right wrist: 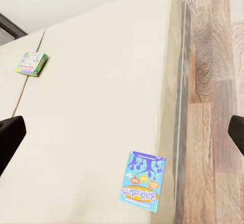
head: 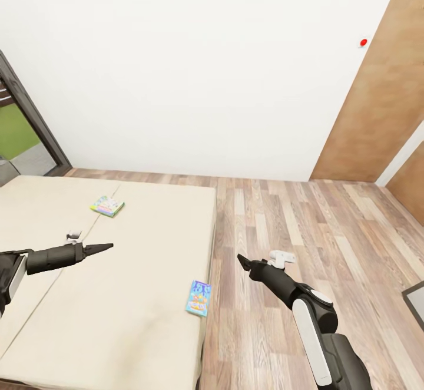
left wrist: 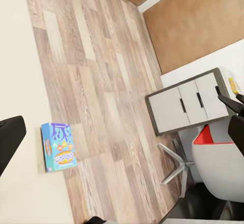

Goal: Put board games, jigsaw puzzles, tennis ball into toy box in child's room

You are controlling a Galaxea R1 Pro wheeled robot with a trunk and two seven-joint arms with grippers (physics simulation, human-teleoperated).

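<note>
Beige mattress of the bed is being shown with two board games: the green-edged one far left, the small blue one at its floor-side edge. Grey drawers are being shown by the left wrist view. Left gripper is being held open over the mattress; right gripper is being held empty over the wooden floor, its fingers wide apart in its wrist view.

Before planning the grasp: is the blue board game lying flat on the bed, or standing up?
Flat. The blue board game lies face up on the bed near its edge.
</note>
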